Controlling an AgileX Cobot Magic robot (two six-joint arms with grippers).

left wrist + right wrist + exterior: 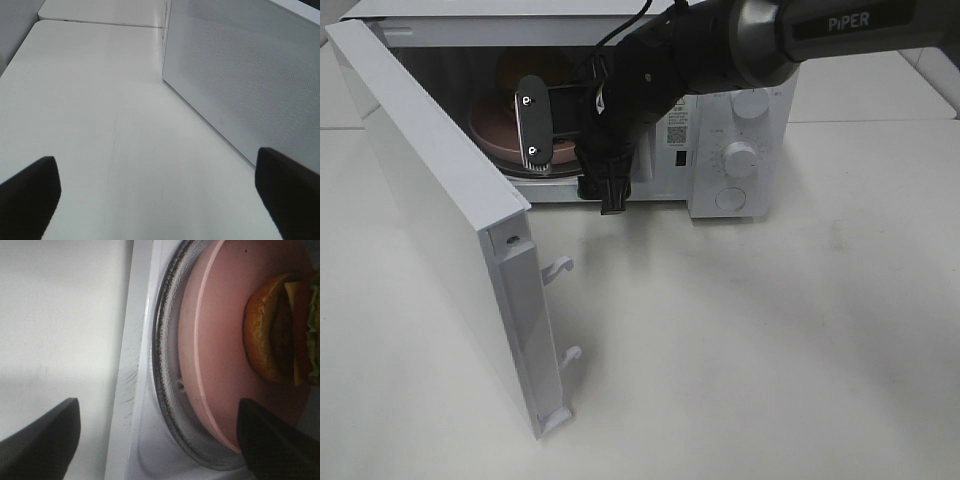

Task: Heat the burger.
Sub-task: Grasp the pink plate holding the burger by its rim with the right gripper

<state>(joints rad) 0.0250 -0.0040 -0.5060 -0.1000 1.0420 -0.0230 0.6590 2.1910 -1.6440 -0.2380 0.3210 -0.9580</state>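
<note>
The burger [277, 335], golden-brown bun with lettuce, cheese and a dark patty, sits on a pink plate [220, 340] on the glass turntable [167, 365] inside the open microwave [760, 60]. In the exterior high view the burger [535, 68] shows only as a brown dome behind the arm. My right gripper [570, 158] hangs at the oven's mouth, open; one finger [272, 440] is over the plate's rim, the other [42, 440] out over the sill, holding nothing. My left gripper [160, 200] is open over bare table, out of the exterior high view.
The microwave door [430, 200] swings far out to the front left, its latch hooks [560, 268] pointing right. Its meshed outer face [240, 85] stands close beside my left gripper. Control knobs [740, 155] sit on the oven's right front.
</note>
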